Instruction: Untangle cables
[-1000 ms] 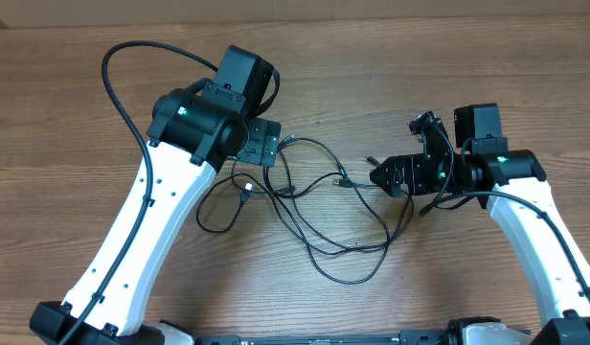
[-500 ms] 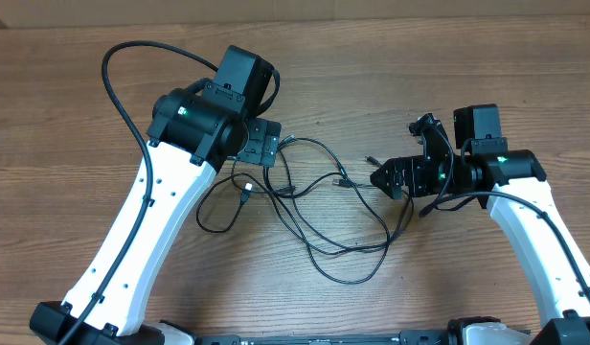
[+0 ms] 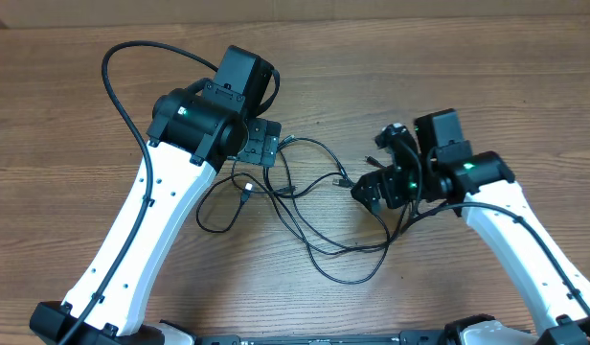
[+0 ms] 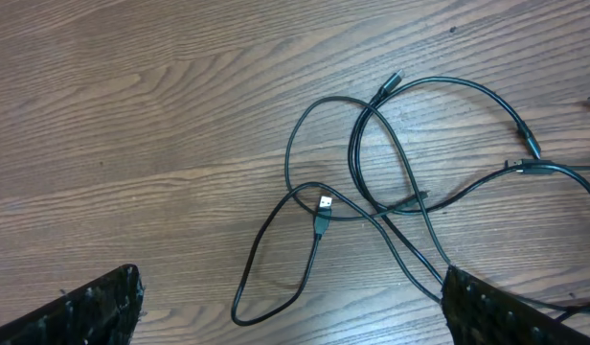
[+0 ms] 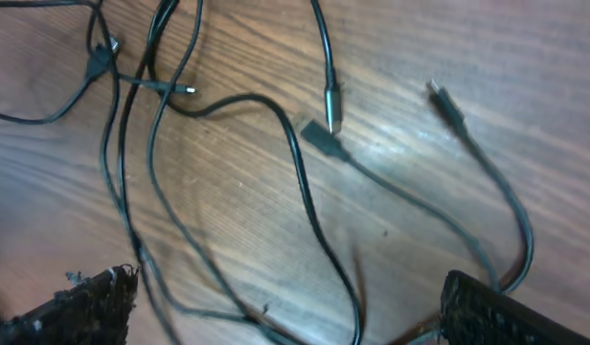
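The cables lie in a loose tangle in the middle of the wooden table. They are thin black cords that cross one another in several open loops. One narrow loop trails out from the tangle's left side. A longer one sags out of its lower side, toward the bases of the arms.

In the left wrist view a metal-tipped plug rests inside the tangle where strands cross, and its cord curls down into that narrow loop. In the right wrist view two small plugs lie close together on the tangle's right side, their tips nearly meeting. A third plug end lies apart from them, further right.

The left gripper hangs over the tangle's upper left edge, pointing down at the table. Its fingers are spread wide and clamp nothing, with cords lying on the wood below them.

The right gripper sits at the tangle's right edge. Its fingers are also spread wide and hold nothing. Strands run under it, and one passes close by a finger. Whether they touch cannot be told.
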You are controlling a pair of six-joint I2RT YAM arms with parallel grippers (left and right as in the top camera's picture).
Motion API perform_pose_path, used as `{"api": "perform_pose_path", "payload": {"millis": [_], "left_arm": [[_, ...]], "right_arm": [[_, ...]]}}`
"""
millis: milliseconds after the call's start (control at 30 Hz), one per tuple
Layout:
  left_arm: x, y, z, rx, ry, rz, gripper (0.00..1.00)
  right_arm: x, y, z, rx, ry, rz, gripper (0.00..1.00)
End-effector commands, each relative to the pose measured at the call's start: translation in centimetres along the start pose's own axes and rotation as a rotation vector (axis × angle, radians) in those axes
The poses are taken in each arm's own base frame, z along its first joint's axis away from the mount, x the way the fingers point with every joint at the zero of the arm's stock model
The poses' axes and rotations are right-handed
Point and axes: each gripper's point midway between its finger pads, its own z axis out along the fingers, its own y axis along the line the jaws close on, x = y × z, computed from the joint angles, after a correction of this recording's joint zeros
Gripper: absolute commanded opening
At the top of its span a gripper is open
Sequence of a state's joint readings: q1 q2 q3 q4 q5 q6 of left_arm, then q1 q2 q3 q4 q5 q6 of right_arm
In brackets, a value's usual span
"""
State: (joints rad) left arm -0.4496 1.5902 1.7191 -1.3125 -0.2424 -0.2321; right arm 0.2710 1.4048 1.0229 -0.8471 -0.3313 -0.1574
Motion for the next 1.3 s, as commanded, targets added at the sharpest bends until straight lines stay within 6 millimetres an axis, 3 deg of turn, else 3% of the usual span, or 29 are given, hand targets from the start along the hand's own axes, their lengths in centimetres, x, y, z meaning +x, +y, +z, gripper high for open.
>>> {"api": "perform_pose_path", "payload": {"millis": [0, 233, 600, 733, 933, 1033, 1100, 1267], "left_arm": [[-0.3, 0.0, 0.0, 0.004, -0.005, 0.003, 1.00], [-0.3, 0.0, 0.0, 0.004, -0.005, 0.003, 1.00], [-0.3, 0.0, 0.0, 0.004, -0.005, 0.003, 1.00], [-0.3, 0.0, 0.0, 0.004, -0.005, 0.003, 1.00], [-0.3, 0.0, 0.0, 0.004, -0.005, 0.003, 1.00], [-0.3, 0.0, 0.0, 0.004, -0.005, 0.003, 1.00], [-0.3, 0.0, 0.0, 0.004, -0.005, 0.003, 1.00], [-0.3, 0.0, 0.0, 0.004, -0.005, 0.003, 1.00]], "right_arm": [[-0.9, -0.6, 0.8, 0.064, 0.005, -0.055, 1.00], [-0.3, -1.6, 4.5, 0.047, 0.080, -0.037, 0.97], [0.4, 0.9, 6.7, -0.099, 0.125, -0.035, 0.90], [0.5, 1.0, 6.9, -0.101, 0.128, -0.038, 0.79], [0.5, 0.9, 6.9, -0.097, 0.129, -0.038, 0.25], [0.5, 0.9, 6.9, -0.098, 0.129, -0.037, 0.09], [0.5, 0.9, 6.9, -0.098, 0.129, -0.037, 0.04], [0.4, 0.9, 6.9, -0.097, 0.127, -0.038, 0.04]]}}
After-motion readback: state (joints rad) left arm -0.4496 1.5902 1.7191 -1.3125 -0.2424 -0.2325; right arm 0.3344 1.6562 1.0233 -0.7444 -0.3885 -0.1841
